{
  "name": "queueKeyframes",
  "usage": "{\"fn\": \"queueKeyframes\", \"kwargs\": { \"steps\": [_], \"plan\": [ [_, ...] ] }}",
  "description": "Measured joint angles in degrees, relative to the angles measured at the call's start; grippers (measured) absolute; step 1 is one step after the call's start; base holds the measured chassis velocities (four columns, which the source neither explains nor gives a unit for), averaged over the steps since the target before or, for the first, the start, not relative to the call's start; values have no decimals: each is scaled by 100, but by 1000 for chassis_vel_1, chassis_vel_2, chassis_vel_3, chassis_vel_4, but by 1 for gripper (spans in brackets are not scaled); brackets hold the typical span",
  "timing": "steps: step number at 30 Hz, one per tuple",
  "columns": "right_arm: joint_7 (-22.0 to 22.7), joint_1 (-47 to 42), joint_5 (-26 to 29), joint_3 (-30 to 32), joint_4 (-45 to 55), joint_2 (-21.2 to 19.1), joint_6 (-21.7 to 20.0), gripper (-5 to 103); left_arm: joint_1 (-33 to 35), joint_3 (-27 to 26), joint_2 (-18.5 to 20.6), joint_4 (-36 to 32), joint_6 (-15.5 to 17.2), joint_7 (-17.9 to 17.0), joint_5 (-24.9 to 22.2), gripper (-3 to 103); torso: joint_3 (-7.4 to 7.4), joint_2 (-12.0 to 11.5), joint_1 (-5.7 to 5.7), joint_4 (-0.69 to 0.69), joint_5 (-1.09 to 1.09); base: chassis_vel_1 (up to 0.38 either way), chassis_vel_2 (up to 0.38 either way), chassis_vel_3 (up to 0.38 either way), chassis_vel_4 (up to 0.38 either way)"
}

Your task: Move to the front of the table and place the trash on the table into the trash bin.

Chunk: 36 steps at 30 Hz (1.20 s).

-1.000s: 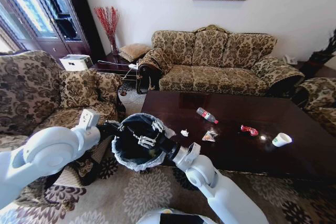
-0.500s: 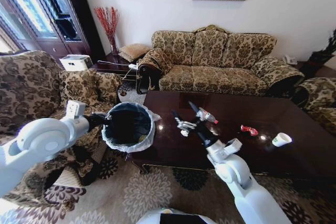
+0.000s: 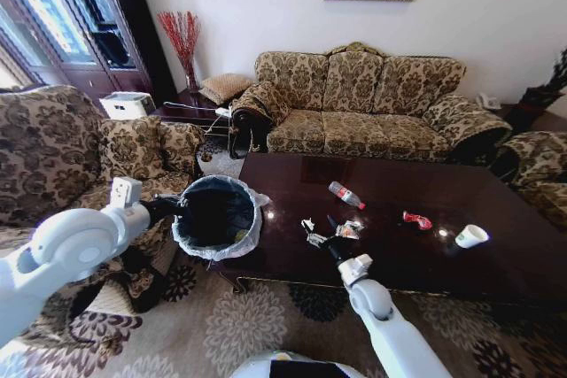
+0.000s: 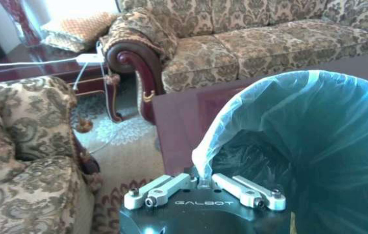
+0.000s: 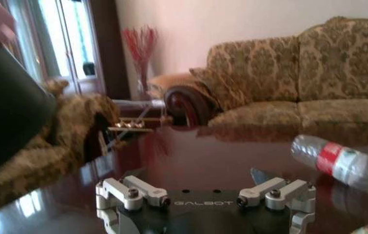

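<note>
My right arm reaches forward from below and stretches low over the near edge of the table point(image 3: 496, 272). My right gripper point(image 3: 321, 238) sits just above the glossy top with its jaws spread wide and nothing between them; the right wrist view shows both finger mounts set far apart over the wood. It hovers just beside a small white scrap point(image 3: 308, 224) and the colourful snack bag point(image 3: 352, 229), which lie on the near left part of the table.

My left arm bends in from the left with the elbow out and the forearm running level toward the table's left end. My left gripper point(image 4: 203, 184) is pinched closed on the rim of the trash bin point(image 3: 213, 214), clamping the whitish liner bag where it folds over the edge. It holds the bin at the table's near left corner, with its mouth open upward.

Farther across the table, the clear plastic bottle point(image 3: 345, 194) with a red label lies on its side, beyond my right gripper and toward the table's middle. To the right of it, the red crumpled wrapper point(image 3: 417, 219) rests well apart from the bottle. The white paper cup point(image 3: 470, 235) lies tipped over near the table's right side, just past the wrapper.

Beyond the table's far edge stands a patterned sofa point(image 3: 372, 104).
</note>
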Motion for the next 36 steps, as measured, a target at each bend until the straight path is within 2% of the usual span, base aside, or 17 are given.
{"fn": "queueKeyframes", "kwargs": {
  "steps": [8,15,31,32,35,36],
  "plan": [
    [-250,884,-360,-41,-1720,603,206,100,13,62,-11,-45,-33,0,30,0,0,0,0,3,1,0,0,0,0],
    [-294,1313,-484,-29,-2550,1106,403,100,58,65,-19,-58,-36,-1,11,0,0,0,0,2,-1,0,0,0,0],
    [18,1635,-468,3,-2965,1306,466,100,25,72,26,-5,-64,22,-31,0,0,0,0,2,1,0,0,0,0],
    [54,1658,-474,2,-2982,1318,438,103,25,72,22,-1,-68,27,-30,0,0,0,0,3,1,0,0,0,0],
    [70,1663,-478,-3,-2980,1320,408,100,24,73,14,4,-73,31,-29,0,0,0,0,2,1,0,0,0,0],
    [112,1650,-483,-14,-2956,1320,364,90,23,80,2,8,-79,33,-28,0,0,0,0,2,1,0,0,0,0]
  ]
}}
